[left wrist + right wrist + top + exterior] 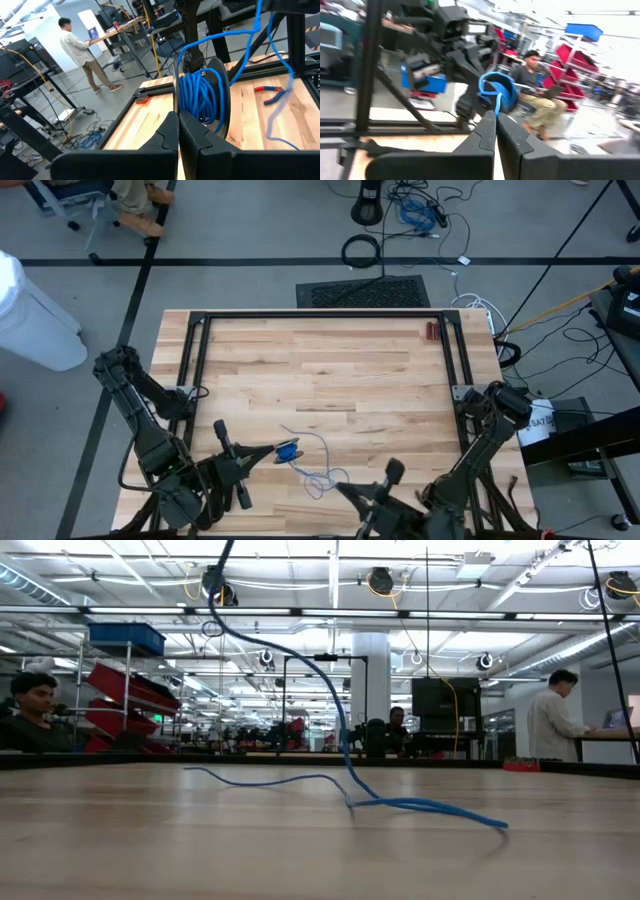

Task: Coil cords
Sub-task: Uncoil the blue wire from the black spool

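Observation:
The cord is thin and blue. Part of it is wound on a small dark reel [288, 450] [200, 95], held in the air by my left gripper [272, 452], which is shut near the table's front left. The remaining cord [320, 478] lies in loose loops on the wood, and one strand [300, 660] rises off the table. My right gripper [340, 488] is shut on the cord just right of the reel, which shows close ahead in its wrist view [496, 92]. My left gripper pinches the reel's thin dark side disc at its edge [176, 102] between its two fingers. The fingers come at it about level. The reel is lifted clear of the table and stands on edge. My right gripper pinches a single strand of the cord [495, 106] at its fingertips, which point about level toward the reel. A short length runs from there to the reel. The remainder hangs slack down to the table [290, 80].
Red-handled pliers [432, 330] lie at the table's right, beside a black frame [320, 315] that runs along the far edge and both sides. Bare wood spreads across the middle. People are in the room beyond the table [555, 715].

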